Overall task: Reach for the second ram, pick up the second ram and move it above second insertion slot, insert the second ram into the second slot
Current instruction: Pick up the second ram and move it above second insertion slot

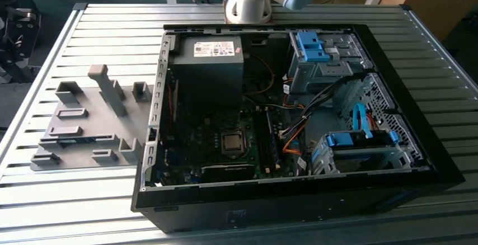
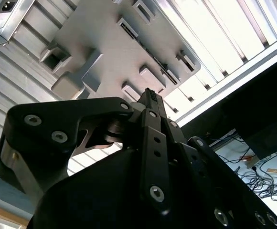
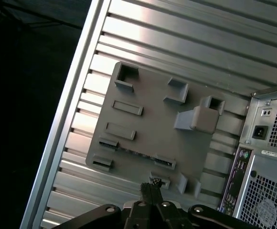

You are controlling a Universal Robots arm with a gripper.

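The second ram (image 3: 137, 153) is seated on edge in the grey holder (image 3: 148, 112), long axis aimed at the computer case (image 3: 272, 200); the pincer (image 3: 151, 187), closed and empty, is poised by the holder.

- Exterior view: off the arm, high up, looking steeply down on the table (image 1: 112, 21), with the open case (image 1: 299, 200) at centre and the plate (image 1: 86, 108) at the exterior view's left.
- First wrist view: looks down past the gripper (image 3: 152, 185) onto the plate (image 3: 148, 119), with the case's rear at the edge.
- Second wrist view: sits close behind the gripper (image 2: 148, 94), tilted, facing the plate (image 2: 105, 52).
- All three share the plate and the table.
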